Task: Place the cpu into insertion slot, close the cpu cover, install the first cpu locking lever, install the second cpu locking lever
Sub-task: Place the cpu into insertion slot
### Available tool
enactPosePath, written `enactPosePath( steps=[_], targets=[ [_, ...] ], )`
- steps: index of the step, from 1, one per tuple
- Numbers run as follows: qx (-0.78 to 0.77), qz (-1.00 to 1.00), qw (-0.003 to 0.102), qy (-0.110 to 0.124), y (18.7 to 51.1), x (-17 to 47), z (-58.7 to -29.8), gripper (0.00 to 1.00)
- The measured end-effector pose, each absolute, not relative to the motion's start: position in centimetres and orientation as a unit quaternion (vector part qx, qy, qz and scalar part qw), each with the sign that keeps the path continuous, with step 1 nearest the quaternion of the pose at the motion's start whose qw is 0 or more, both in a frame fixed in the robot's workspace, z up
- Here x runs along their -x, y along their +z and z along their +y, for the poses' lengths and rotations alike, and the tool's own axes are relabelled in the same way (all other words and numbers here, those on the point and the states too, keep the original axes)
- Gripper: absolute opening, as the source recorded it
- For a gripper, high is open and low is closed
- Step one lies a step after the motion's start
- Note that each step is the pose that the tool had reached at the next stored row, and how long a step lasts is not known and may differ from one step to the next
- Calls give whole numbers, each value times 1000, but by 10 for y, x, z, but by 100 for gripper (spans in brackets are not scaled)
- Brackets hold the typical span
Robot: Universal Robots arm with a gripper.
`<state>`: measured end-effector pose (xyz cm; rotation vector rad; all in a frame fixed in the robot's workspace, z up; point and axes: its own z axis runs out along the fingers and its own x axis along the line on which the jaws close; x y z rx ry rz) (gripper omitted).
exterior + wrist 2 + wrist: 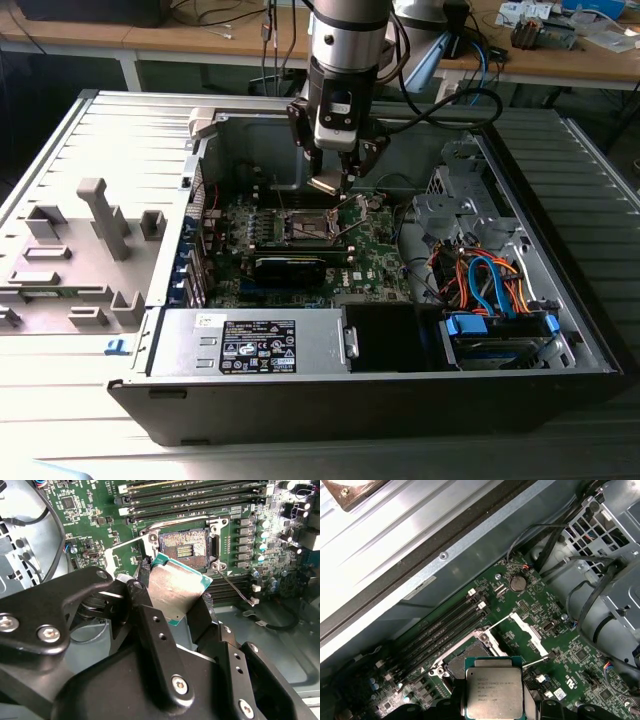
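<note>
- insertion slot point(305, 228): uncovered, dark centre exposed to receive the chip.
- cpu point(494, 692): carried flat, metal top up, above and near the slot, not seated.
- gripper point(176, 586): fingers clamped on the cpu's opposite edges, keeping it level.
- cpu cover point(125, 552): swung open, clearing the slot.

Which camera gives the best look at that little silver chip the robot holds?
The first wrist view: the cpu faces the camera, its metal top square-on. In the second wrist view the cpu sits tilted, clamped in the gripper. In the exterior view the cpu looks tiny.
</note>
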<state>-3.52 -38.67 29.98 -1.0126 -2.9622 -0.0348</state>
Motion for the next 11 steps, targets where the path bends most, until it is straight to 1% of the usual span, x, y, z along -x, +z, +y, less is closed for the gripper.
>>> enactPosePath(
  steps=[11],
  targets=[
    [328,-945,5,-11,300,35,-387,55]
  ],
)
